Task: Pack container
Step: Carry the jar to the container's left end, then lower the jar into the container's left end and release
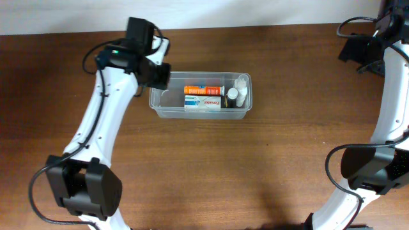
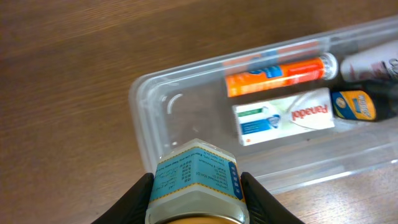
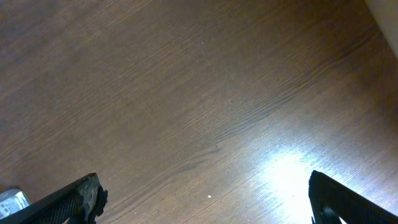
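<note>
The clear plastic container (image 1: pixel 199 117) stands mid-table, its long side running left to right. Inside lie an orange tube (image 1: pixel 203 89), a white box (image 1: pixel 203 103), a dark bottle (image 1: pixel 224 101) and white bottles (image 1: pixel 239 86) at the right end. My left gripper (image 1: pixel 156 75) hangs over the container's left end, shut on a blue-labelled bottle (image 2: pixel 196 177). In the left wrist view the left gripper (image 2: pixel 196 199) holds that bottle above the bare left part of the container (image 2: pixel 140 99), beside the orange tube (image 2: pixel 277 73) and white box (image 2: pixel 283 115). My right gripper (image 1: pixel 364 48) is open at the far right back.
In the right wrist view the right gripper (image 3: pixel 205 199) has only brown wooden table (image 3: pixel 199 93) beneath it, and a small white item (image 3: pixel 12 200) shows at the lower left edge. A pale wall strip runs along the table's back edge (image 1: pixel 255 13).
</note>
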`<state>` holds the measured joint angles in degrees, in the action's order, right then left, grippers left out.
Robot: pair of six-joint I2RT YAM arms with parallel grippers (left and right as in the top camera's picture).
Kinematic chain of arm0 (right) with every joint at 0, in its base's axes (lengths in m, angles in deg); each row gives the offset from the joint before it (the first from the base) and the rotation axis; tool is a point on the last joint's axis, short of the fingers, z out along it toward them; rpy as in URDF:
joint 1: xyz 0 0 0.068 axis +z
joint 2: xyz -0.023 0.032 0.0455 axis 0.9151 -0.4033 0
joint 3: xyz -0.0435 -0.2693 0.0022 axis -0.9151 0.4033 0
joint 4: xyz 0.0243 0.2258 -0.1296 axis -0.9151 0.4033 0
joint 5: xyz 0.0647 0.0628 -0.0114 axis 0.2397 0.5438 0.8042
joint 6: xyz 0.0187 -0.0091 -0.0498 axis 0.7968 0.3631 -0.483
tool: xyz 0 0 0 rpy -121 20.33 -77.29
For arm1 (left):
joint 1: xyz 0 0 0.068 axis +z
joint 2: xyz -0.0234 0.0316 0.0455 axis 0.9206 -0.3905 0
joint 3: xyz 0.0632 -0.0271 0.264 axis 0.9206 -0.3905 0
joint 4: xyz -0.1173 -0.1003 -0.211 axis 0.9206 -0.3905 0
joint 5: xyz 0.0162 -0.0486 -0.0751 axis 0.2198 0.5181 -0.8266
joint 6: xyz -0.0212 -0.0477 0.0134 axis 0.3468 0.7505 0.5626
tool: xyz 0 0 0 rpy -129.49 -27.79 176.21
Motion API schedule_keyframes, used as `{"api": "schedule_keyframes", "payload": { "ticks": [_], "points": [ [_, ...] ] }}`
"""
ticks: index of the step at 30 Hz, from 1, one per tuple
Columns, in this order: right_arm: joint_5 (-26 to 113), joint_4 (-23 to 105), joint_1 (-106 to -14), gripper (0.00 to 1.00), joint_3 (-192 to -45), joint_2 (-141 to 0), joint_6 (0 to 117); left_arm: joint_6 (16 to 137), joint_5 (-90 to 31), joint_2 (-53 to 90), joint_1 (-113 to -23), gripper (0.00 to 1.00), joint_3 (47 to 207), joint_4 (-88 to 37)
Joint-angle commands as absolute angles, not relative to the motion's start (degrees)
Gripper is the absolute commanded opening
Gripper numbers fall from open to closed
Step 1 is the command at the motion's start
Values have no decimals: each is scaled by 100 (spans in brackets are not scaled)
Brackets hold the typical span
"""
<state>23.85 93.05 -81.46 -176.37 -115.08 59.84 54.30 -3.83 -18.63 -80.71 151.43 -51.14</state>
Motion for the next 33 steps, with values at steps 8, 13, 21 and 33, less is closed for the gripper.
{"api": "schedule_keyframes", "payload": {
  "ticks": [8, 13, 21, 33],
  "points": [
    [2297, 9288, -8161, 98, -17663, -11497, 6037, 5336, -110, -2718, -8438, 24, 15228, -4908],
    [2295, 9288, -8161, 98, -17663, -11497, 6037, 5334, -106, -3140, -8438, 24, 15228, -4895],
    [2297, 9288, -8161, 98, -17663, -11497, 6035, 5341, -110, -3704, -8438, 24, 15228, -4889],
    [2297, 9288, -8164, 98, -17663, -11497, 6035, 5338, -108, -3929, -8434, 46, 15228, -4867]
  ]
}}
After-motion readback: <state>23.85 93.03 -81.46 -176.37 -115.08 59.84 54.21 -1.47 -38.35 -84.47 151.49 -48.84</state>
